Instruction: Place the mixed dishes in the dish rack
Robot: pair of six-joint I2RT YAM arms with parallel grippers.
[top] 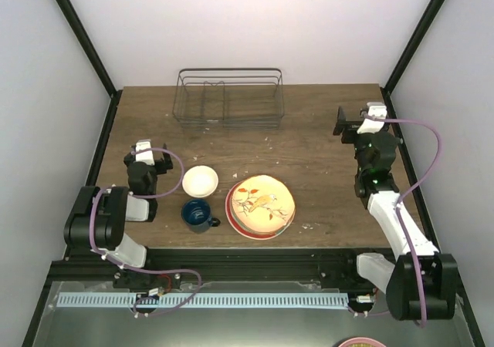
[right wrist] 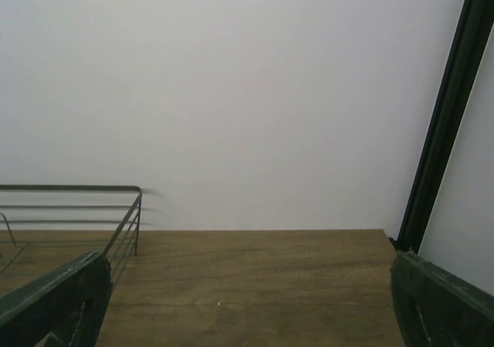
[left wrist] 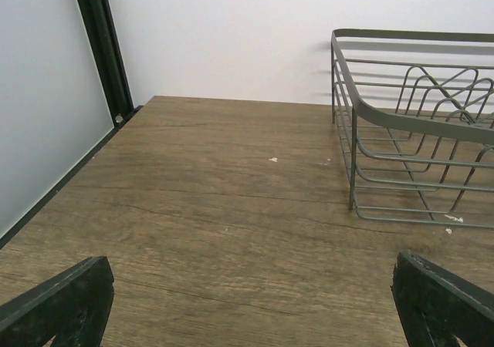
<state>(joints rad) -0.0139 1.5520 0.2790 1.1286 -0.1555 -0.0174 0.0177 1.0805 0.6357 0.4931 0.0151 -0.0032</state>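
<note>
Brown wood-grain table point(top: 309, 154) is sitting between pale walls point(top: 231, 23), with black frame posts point(top: 81, 35) running up at the far corners. At the far middle of the table the dish rack point(top: 228, 98) is standing empty: a rectangular basket of thin dark wire with low sides.

Near the front, left of centre, the small cream bowl point(top: 200, 181) is resting upright, with the dark blue mug point(top: 197, 214) just nearer than it, handle pointing right. To their right the cream-yellow plate point(top: 263, 202) with its bird print is lying on top of a stack; a red plate point(top: 235, 222) is peeking out along the near left edge beneath it.

Only the top view is showing these dishes. The left wrist view is showing the rack's near left corner and its bent inner dividers; the right wrist view is catching just the rack's right end.

The left gripper point(top: 147, 154) is hovering left of the bowl, its fingers point(left wrist: 62, 301) spread wide and holding nothing. The right gripper point(top: 356, 123) is hanging near the far right edge, its fingers point(right wrist: 54, 301) equally wide apart and holding nothing.
</note>
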